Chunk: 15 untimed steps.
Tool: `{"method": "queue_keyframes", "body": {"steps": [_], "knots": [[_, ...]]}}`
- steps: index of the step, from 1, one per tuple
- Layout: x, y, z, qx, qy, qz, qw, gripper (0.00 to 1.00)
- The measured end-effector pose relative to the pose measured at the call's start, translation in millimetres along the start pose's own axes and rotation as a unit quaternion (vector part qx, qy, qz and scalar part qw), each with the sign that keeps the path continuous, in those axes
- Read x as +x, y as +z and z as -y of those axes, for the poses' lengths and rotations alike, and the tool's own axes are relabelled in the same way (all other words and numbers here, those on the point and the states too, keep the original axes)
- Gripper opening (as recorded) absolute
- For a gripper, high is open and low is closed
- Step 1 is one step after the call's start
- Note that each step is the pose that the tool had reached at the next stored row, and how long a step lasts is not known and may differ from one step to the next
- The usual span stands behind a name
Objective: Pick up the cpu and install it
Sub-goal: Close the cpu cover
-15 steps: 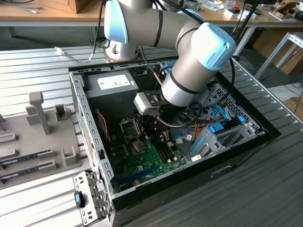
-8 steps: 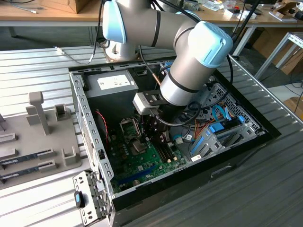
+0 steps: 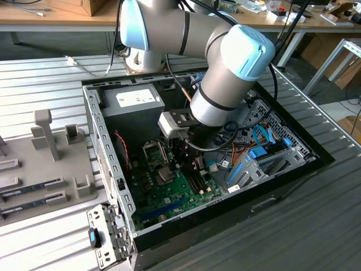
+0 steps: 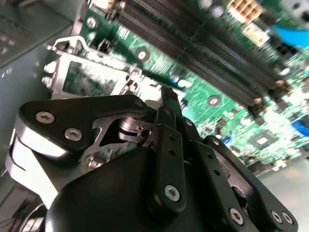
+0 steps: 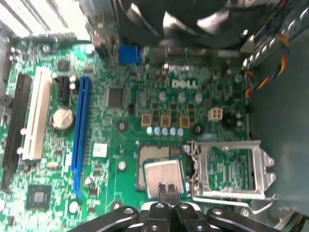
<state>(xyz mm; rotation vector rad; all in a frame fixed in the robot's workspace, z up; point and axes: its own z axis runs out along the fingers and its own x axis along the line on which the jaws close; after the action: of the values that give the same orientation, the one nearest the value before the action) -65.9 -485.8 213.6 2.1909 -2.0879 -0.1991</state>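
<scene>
Exterior view, from its left: grey moulded tray (image 3: 51, 164) with upright pegs and slots, two long dark memory sticks (image 3: 31, 187) lying in it. Next, open black PC case (image 3: 282, 169) on a ribbed metal table (image 3: 45, 73); grey boxy power supply (image 3: 134, 100) in the far corner, green motherboard (image 3: 169, 192) on the floor of the case. Silver-and-pale-blue arm (image 3: 225, 73) reaches down into the case, black gripper (image 3: 189, 164) just above the board near the socket. Blue drive brackets and cables (image 3: 256, 155) on the exterior view's right.

First wrist view: one blue long slot (image 5: 81, 130), one white slot (image 5: 35, 113), one round silver coin cell (image 5: 62, 118), three small tan square components in a row (image 5: 165, 121). Socket (image 5: 157, 166) sits with its shiny metal load frame (image 5: 231, 169) flipped open beside it. The cpu (image 5: 163, 178), flat square with matte silver lid, sits at the socket, slightly off-square, possibly not fully seated. Gripper fingertips (image 5: 164, 191) are pressed close together, pinching the cpu's near edge.

Second wrist view: black linkage fingers (image 4: 169, 145), blurred board behind.
</scene>
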Motion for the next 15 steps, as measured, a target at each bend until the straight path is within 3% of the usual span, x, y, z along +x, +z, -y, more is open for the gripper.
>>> {"method": "queue_keyframes", "body": {"steps": [1, 2, 3, 11, 13, 14, 15], "knots": [[0.0, 0.0, 0.0, 0.0074, 0.000, -0.0012, 0.99997, 0.11], [0.0, 0.2, -0.2, 0.0198, 0.000, -0.0028, 0.99980, 0.11], [0.0, 0.3, -0.1, 0.0211, 0.000, -0.0028, 0.99977, 0.11], [-0.1, 0.5, -2.6, 0.0211, -0.001, -0.0030, 0.99977, 0.11], [-0.3, 1.5, -7.9, 0.0213, -0.002, -0.0001, 0.99977, 0.11], [-0.5, 2.1, -10.4, 0.0215, -0.006, 0.0071, 0.99973, 0.11], [-0.5, 2.2, -10.4, 0.0214, -0.019, 0.0072, 0.99956, 0.11]]}}
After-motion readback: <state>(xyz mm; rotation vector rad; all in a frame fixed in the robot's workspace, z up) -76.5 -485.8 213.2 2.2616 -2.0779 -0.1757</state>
